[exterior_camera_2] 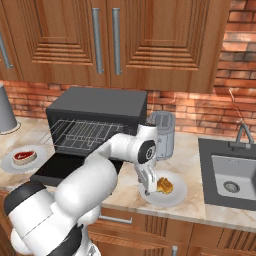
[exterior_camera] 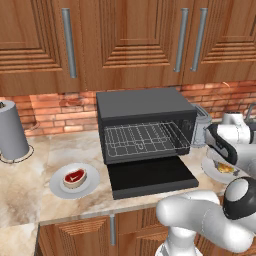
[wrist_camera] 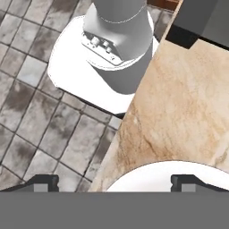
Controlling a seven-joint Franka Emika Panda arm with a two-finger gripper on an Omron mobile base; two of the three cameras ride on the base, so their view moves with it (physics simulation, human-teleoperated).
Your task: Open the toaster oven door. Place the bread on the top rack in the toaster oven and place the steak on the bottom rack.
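Observation:
The black toaster oven (exterior_camera: 142, 107) stands mid-counter with its door (exterior_camera: 150, 177) folded down flat. Inside, the top rack (exterior_camera: 150, 131) sits above the bottom rack (exterior_camera: 145, 150). The steak (exterior_camera: 74, 177) lies on a white plate (exterior_camera: 57, 186) left of the door. The bread (exterior_camera_2: 165, 186), a golden toasted piece, rests on another white plate (exterior_camera_2: 172, 197) right of the oven. My gripper (exterior_camera_2: 147, 189) points down at that plate's left side, just beside the bread. In the hand view the gripper (wrist_camera: 115, 182) is open, fingertips (wrist_camera: 42, 181) far apart, with nothing between them and the plate rim (wrist_camera: 165, 172) below.
A silver toaster (exterior_camera_2: 164, 131) stands behind the bread plate, close to my forearm. A sink (exterior_camera_2: 231, 176) with a faucet lies to the right. A grey paper towel roll stands at the far left. The counter's front edge (wrist_camera: 120, 134) runs close to the plate.

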